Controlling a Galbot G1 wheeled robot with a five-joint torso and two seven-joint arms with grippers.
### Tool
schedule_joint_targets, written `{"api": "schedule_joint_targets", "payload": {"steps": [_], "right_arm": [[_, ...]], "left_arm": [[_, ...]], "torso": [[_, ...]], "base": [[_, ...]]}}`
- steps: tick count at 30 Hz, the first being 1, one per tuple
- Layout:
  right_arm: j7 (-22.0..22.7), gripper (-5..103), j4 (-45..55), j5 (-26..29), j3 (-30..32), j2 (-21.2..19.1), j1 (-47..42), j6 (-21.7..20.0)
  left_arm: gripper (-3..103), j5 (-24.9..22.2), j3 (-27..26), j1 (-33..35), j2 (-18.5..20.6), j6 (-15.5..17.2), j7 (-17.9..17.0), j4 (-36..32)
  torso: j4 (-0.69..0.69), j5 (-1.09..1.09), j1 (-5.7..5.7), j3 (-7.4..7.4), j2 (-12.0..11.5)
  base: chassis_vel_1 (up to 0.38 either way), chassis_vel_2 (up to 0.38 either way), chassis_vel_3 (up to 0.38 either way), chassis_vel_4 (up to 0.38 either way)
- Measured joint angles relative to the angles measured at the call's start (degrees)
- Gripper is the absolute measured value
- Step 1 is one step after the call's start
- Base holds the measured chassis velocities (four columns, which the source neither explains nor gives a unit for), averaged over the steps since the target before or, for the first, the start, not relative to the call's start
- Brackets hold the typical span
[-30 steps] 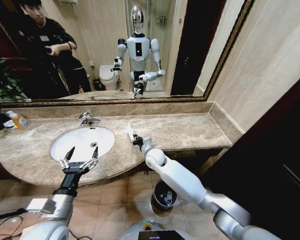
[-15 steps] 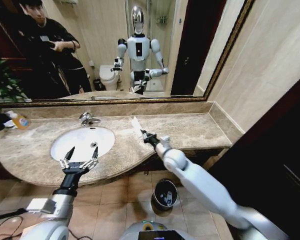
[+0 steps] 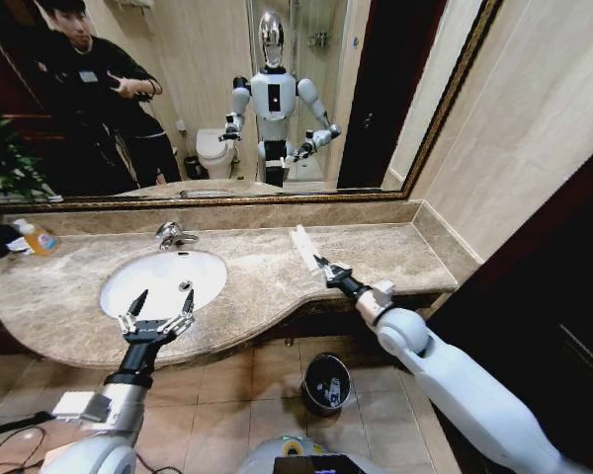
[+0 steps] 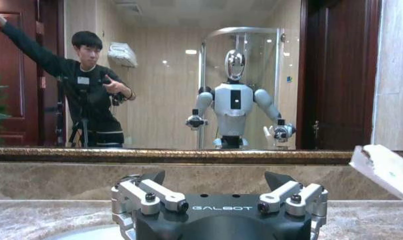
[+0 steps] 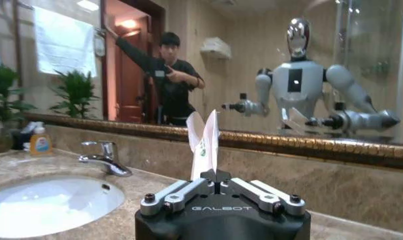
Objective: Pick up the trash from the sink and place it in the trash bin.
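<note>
— How many grippers can we see, and what does each one do?

— Two. The right gripper [image 3: 320, 263] is over the marble counter [image 3: 376, 252], to the right of the sink [image 3: 164, 281], and its fingers are closed on one white sachet [image 3: 303, 244]. In the right wrist view the sachet [image 5: 205, 145] stands upright out of the closed fingertips, and it has a little green print. The left gripper [image 3: 156, 314] hangs above the front edge of the sink, with its fingers spread apart and nothing between them.

— And the trash, where is it?

— I count one piece in the air, the sachet. The trash bin [image 3: 326, 383] is one, black and round, on the tile floor below the counter edge. It has some small light things inside, but I cannot count them. The sachet is above the counter, not above the bin.

— Is there something in the basin?

— It is white, with one drain. One chrome faucet [image 3: 173, 235] stands behind it. One bottle of orange soap [image 3: 38, 238] stands at the far left of the counter.
</note>
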Motion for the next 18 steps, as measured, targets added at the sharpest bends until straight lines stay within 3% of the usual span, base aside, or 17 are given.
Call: {"api": "schedule_joint_targets", "payload": {"steps": [1,4,5,6,7,9,11,18], "right_arm": [[0.0,0,0.0,0.0,0.0,0.0,0.0,0.0],[-7.9,0,-2.2,0.3,5.7,-0.1,-4.2,4.3],[-7.9,0,-2.2,0.3,5.7,-0.1,-4.2,4.3],[-11.2,0,-3.4,0.8,7.4,0.2,-5.3,5.9],[-18.0,0,-5.9,1.7,10.5,0.9,-6.9,7.6],[-20.4,0,-6.9,2.1,11.6,1.2,-7.4,8.1],[-27.2,0,-9.9,3.3,15.1,2.1,-9.5,8.9],[-26.8,0,-13.6,3.3,18.7,4.6,-16.2,11.9]], "left_arm": [[100,0.0,0.0,0.0,0.0,0.0,0.0,0.0],[100,0.0,0.0,0.0,0.0,0.0,0.0,0.0],[100,0.0,0.0,0.0,0.0,0.0,0.0,0.0],[100,0.0,0.0,0.0,0.0,0.0,0.0,0.0],[100,0.0,0.0,0.0,0.0,0.0,0.0,0.0],[100,0.0,0.0,0.0,0.0,0.0,0.0,0.0],[100,0.0,0.0,0.0,0.0,0.0,0.0,0.0],[100,0.0,0.0,0.0,0.0,0.0,0.0,0.0]], "torso": [[0.00,0.00,0.00,0.00,0.0],[0.00,0.00,0.00,0.00,0.0],[0.00,0.00,0.00,0.00,0.0],[0.00,0.00,0.00,0.00,0.0],[0.00,-0.01,0.00,0.00,0.0],[0.00,0.01,0.00,0.00,0.0],[0.00,-0.01,0.00,0.00,0.0],[0.00,-0.02,0.00,0.00,0.0]], "base": [[0.000,0.000,0.000,0.000],[0.000,0.000,0.000,0.000],[0.000,0.000,0.000,0.000],[0.000,0.000,0.000,0.000],[0.000,0.000,0.000,0.000],[0.000,0.000,0.000,0.000],[0.000,0.000,0.000,0.000],[0.000,0.000,0.000,0.000]]}}
